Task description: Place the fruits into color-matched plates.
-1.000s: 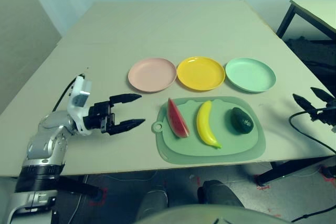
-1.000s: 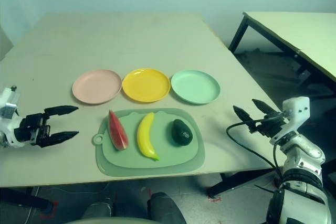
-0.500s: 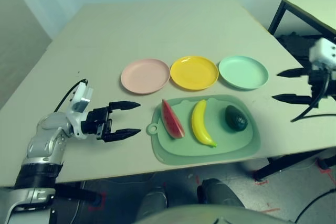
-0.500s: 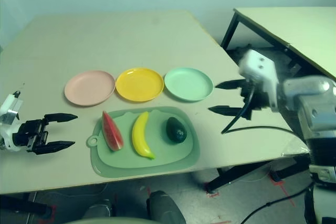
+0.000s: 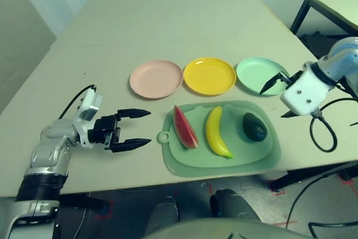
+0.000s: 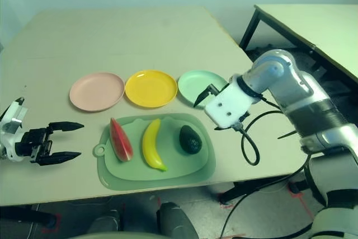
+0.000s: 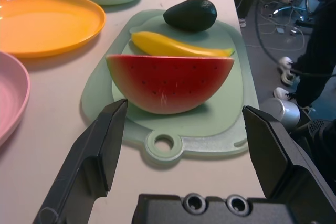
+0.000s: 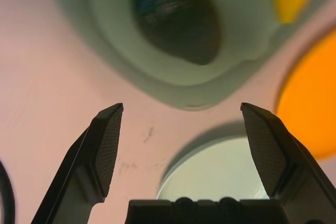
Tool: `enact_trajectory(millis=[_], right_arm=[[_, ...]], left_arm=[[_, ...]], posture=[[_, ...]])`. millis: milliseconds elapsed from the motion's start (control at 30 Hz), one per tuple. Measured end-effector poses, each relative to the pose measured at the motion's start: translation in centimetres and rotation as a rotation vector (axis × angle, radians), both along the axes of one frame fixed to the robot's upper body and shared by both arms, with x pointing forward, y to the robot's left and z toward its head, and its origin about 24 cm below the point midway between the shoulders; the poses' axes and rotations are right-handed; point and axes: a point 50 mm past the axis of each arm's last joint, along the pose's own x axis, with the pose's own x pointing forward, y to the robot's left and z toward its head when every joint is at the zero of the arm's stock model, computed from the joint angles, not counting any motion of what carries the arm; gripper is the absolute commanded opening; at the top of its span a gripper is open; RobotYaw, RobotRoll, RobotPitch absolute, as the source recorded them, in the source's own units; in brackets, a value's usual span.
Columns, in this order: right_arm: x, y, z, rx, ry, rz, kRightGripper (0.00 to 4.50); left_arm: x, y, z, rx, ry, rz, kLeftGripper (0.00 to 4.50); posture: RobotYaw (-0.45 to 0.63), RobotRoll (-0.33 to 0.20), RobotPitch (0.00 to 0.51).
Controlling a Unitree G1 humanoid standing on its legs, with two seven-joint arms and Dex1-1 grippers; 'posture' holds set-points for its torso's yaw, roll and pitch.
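Currently all three fruits sit on the pale-green mat (image 5: 224,163) near the desk (image 5: 168,26) front edge. Watermelon wedge (image 5: 184,127) at the mat's 9 o'clock, long axis 11-to-5, rind facing down. Banana (image 5: 216,132) in the middle, long axis roughly 12-to-6, lower tip toward 5. Avocado (image 5: 254,127) at 3 o'clock, long axis about 11-to-5. Pink plate (image 5: 156,79), yellow plate (image 5: 210,75) and mint plate (image 5: 254,74) line up at the mat's 12, all bare. Left gripper (image 5: 137,129) low at the mat's 9, fingers spread wide, holding nothing, pointing at the wedge. Right gripper (image 8: 186,129) over the mint plate's near rim, aimed down, fingers wide apart, holding nothing.
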Motion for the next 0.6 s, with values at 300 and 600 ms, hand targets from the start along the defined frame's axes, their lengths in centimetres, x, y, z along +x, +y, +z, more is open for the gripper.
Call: enact_trajectory(millis=[300,600], right_arm=[[-0.1,2.3,-2.0,-0.034,0.049,0.197,4.5],[-0.4,3.9,-2.0,-0.016,0.046,0.266,4.5]], left_arm=[[0.1,0.6,0.8,0.029,-0.023,0.029,4.43],[0.4,0.3,1.0,0.031,-0.029,0.03,4.43]], posture=[[-0.1,0.0,0.069],[-0.11,0.0,0.059]])
